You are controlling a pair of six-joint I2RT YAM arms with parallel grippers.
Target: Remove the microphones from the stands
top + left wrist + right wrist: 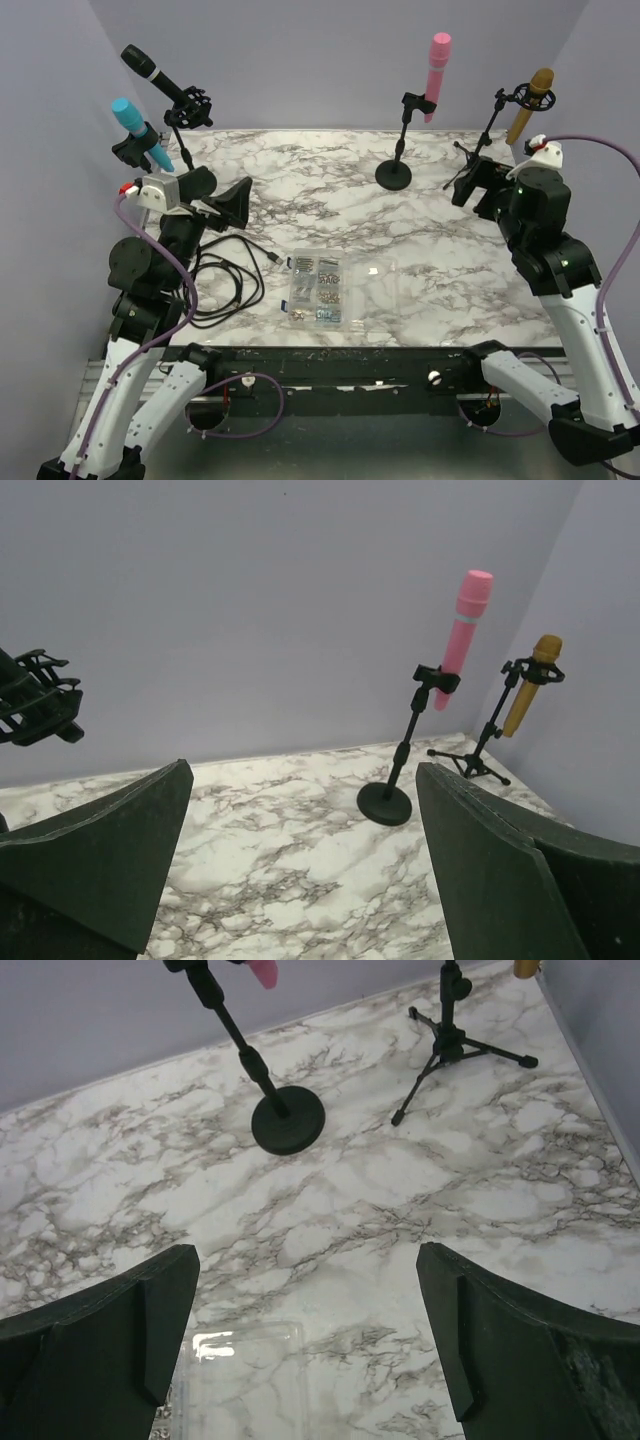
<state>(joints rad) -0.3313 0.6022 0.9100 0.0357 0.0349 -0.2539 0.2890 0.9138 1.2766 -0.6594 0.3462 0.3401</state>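
Presently, you are looking at four microphones standing along the far side of the table (450, 270): a black microphone (152, 73) and a cyan microphone (138, 128) at far left, a pink microphone (438, 65) at far centre, and a gold microphone (529, 108) at far right. The task is not saying which one is meant. The left wrist view is framing the pink one, which is sitting nearly upright with its lower end in the clip (417, 103) of a round-base stand (394, 174).

The left pincer (226, 204) is hanging released, jaws spread wide and well apart from every microphone. The right pincer (480, 186) is likewise gaping, near the tripod stand (478, 152) of the gold microphone but not touching it. Neither is holding anything.

The pink body is probably handling as a stiff, light, smooth tube, so it may be slipping under a weak grip. The stand is looking top-heavy and liable to tip. You should be closing across the barrel just above the clip and drawing it out along its own axis while steadying the post.
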